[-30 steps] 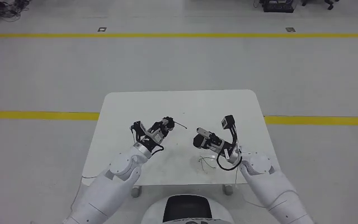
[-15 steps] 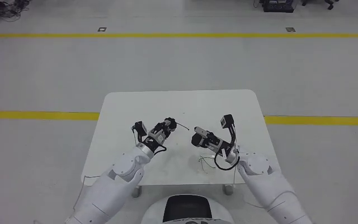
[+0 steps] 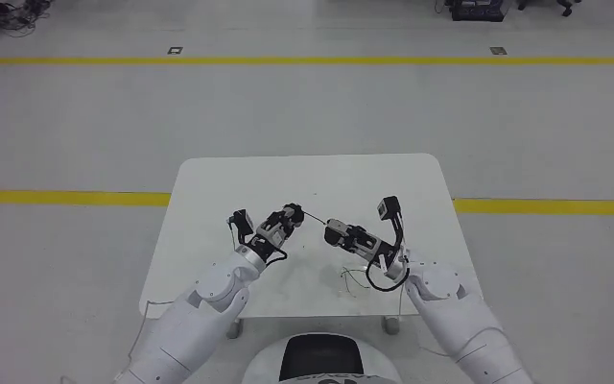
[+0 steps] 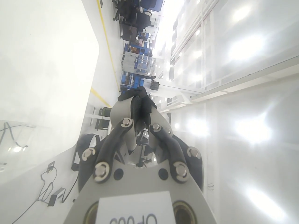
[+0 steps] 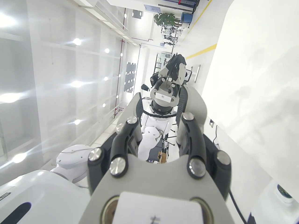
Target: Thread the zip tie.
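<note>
Nearest you, thin dark strands [image 3: 353, 276] lie loose on the desk [image 3: 384, 178] beside the right arm. The right gripper [image 3: 331, 230] has its fingers [image 5: 193, 104] apart, with nothing between them. Just beyond it, the left gripper [image 3: 289, 214] has its fingers [image 4: 119, 113] pinched on the black zip tie [image 3: 309, 213]. You see its tail held above mid-desk, pointing at the right gripper.

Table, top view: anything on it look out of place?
Only a small tangle of thin dark strands lying loose on the table near its front edge, on the robot's right side; too small to identify.
</note>
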You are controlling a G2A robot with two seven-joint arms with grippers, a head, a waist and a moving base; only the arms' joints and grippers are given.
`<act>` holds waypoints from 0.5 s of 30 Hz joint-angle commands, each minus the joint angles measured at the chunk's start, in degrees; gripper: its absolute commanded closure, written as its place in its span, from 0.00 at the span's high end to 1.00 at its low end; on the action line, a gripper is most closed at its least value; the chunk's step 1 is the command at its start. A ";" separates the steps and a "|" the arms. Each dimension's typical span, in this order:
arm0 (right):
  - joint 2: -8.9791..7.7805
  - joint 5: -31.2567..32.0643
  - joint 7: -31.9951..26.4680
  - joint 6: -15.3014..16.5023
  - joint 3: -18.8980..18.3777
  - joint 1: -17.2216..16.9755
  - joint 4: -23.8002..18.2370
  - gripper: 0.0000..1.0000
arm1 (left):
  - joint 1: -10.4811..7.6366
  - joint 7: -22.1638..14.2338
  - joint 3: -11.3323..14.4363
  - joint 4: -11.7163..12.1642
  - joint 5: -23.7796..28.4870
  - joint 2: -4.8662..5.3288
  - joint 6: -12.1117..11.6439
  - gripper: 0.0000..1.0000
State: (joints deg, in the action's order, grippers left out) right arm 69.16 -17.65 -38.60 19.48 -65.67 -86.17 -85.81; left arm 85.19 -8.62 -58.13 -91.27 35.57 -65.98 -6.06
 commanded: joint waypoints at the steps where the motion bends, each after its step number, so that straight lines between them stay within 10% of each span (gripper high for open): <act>1: 0.14 0.07 -0.25 0.00 0.04 0.10 0.29 0.28 | 0.02 -0.08 0.03 0.01 -0.02 -0.06 0.12 0.00; 15: 1.05 1.30 -0.37 0.00 -0.70 -0.10 0.79 0.18 | 0.27 -1.01 0.04 -0.26 -0.58 -0.35 1.06 0.00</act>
State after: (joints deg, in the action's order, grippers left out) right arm 70.15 -16.41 -38.95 19.48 -66.33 -86.26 -85.00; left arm 85.43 -9.61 -58.06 -91.53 35.05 -66.32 -5.06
